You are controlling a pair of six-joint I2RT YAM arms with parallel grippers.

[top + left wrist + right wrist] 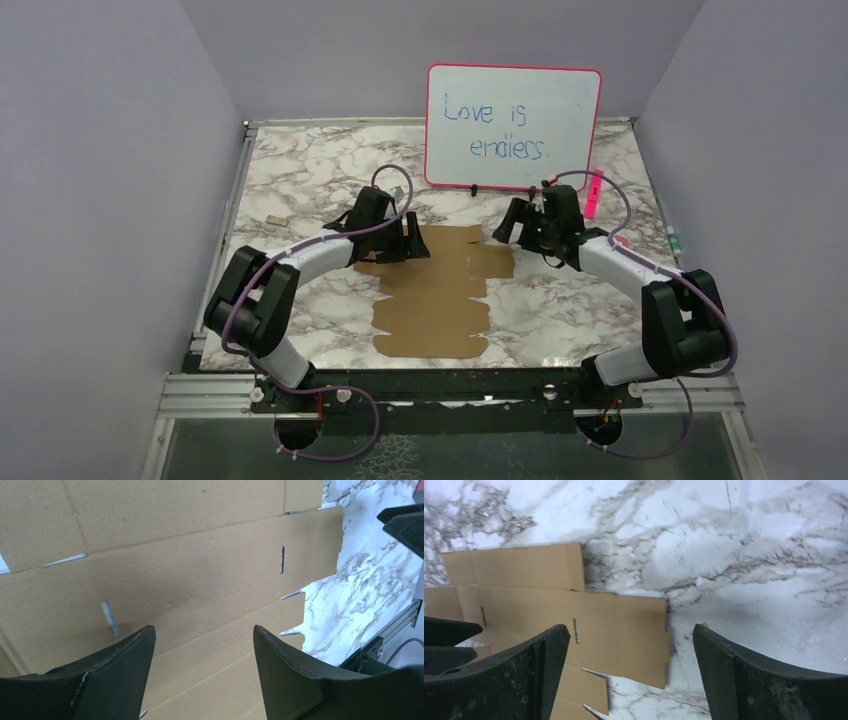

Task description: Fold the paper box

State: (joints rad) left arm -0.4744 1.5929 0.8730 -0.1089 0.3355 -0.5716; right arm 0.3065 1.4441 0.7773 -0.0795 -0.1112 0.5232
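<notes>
We saw a marble-patterned table (pixel 300 170) filling the middle of the top view. At its centre lay the paper box (pixel 435 300), a flat, unfolded brown sheet. A tiny cardboard scrap (pixel 277 219) lay to its upper left. A whiteboard (pixel 513 125) stood at the upper right, with a pink marker (pixel 594 195) beside its lower right corner.

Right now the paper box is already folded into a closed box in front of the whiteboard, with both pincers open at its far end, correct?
No: the top view shows the paper box as a flat, unfolded sheet on the table. The rest holds: it lies before the whiteboard, with left pincer and right pincer open at its far end.
</notes>
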